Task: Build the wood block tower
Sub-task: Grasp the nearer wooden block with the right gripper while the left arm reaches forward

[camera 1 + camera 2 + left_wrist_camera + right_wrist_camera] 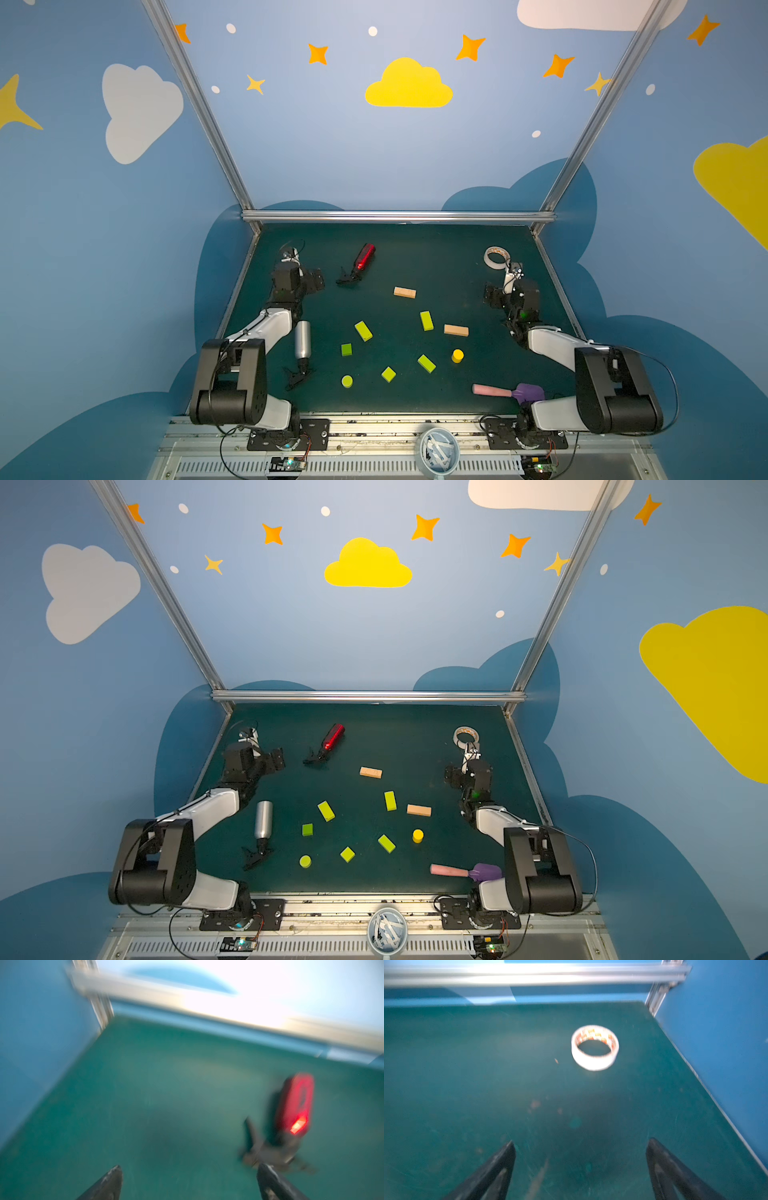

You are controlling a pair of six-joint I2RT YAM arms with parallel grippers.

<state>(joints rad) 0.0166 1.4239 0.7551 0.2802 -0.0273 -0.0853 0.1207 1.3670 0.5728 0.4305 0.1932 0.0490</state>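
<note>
Blue walls painted with clouds and stars close in a dark green, matte tabletop (415, 257) edged at the back by an aluminium rail (399, 216). The wood blocks lie scattered across its middle, each alone and touching no other.

A short, round yellow cylinder (457, 355) stands on end. Just behind it, toward the rail, lies a plain tan bar (456, 330). A second tan bar (404, 292) lies farther back and to the left. A smooth lime-green bar (426, 363) sits just left of the cylinder, another lime-green bar (426, 321) back-left, and a third lime-green bar (363, 331) well left. A lime-green cube (388, 374), a second lime-green cube (346, 349) and a lime cylinder (347, 381) lie farther left still.

Far back-left of the yellow cylinder lies a shiny red tool (364, 256) with a black clip end. A brushed silver tool (302, 338) lies well left, between the left arm and the lime blocks. A white tape roll (496, 257) sits back-right, and a pink-handled purple tool (509, 391) lies near, toward the arm bases.

The left gripper (190, 1166) is spread wide and empty; in its blurred wrist view the red tool's clip is just beside one finger. The right gripper (581, 1141), also spread and empty, faces the tape roll from a distance.
</note>
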